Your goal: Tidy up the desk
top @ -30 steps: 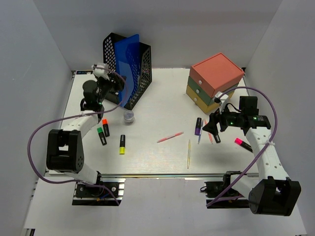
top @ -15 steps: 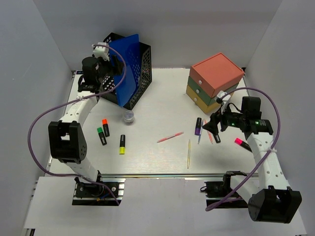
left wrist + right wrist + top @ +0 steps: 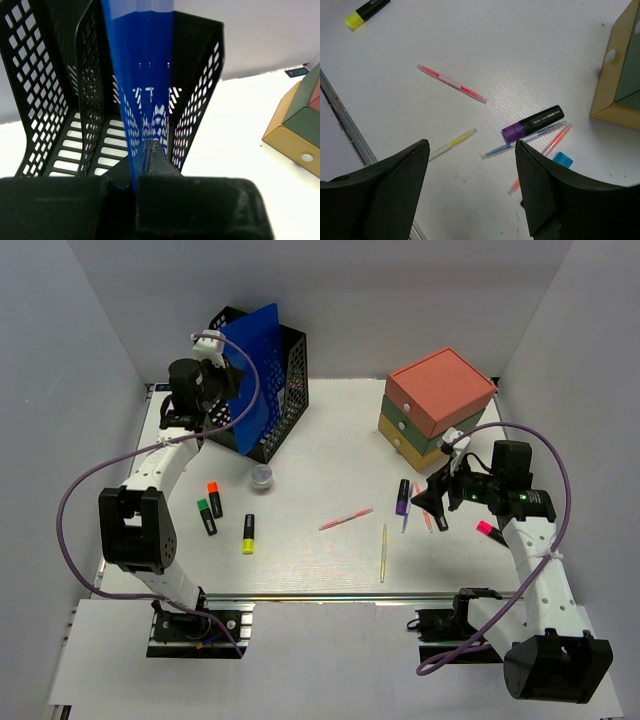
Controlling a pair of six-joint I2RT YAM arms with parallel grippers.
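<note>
Left gripper [image 3: 222, 388] clamps on the blue folder [image 3: 255, 360] at the desk's 11 o'clock corner, its jaws pressed together on the sheet's near edge, which the left wrist view shows running straight up between them [image 3: 137, 175] into the black mesh file rack [image 3: 290, 380]. A second ago those jaws stood wide and the arm sat slightly lower, already at the rack, with the folder's face looking somewhat narrower and reaching past the rack's front. Since then the arm has moved up slightly and the folder shows a broader face. That reads as a fresh grip to seat or straighten the folder in its slot, so the filing step looks under way rather than finished. The right gripper [image 3: 428, 498] has barely moved: it hangs with fingers apart at 3 o'clock, just over the purple marker [image 3: 402, 497] and the thin pens beside it, holding nothing. The desk [image 3: 320, 450], the white top filling the middle of the overhead view, still carries most of its clutter: a pink pen [image 3: 346, 518] and a yellow pen [image 3: 383, 552] toward 6 o'clock, three highlighters [image 3: 214, 498] at 8 o'clock, a small clear jar [image 3: 261, 476] near the rack and a pink highlighter [image 3: 490, 531] at 4 o'clock below the stacked drawer boxes [image 3: 438, 405]. Much of the tidying appears to remain.
</note>
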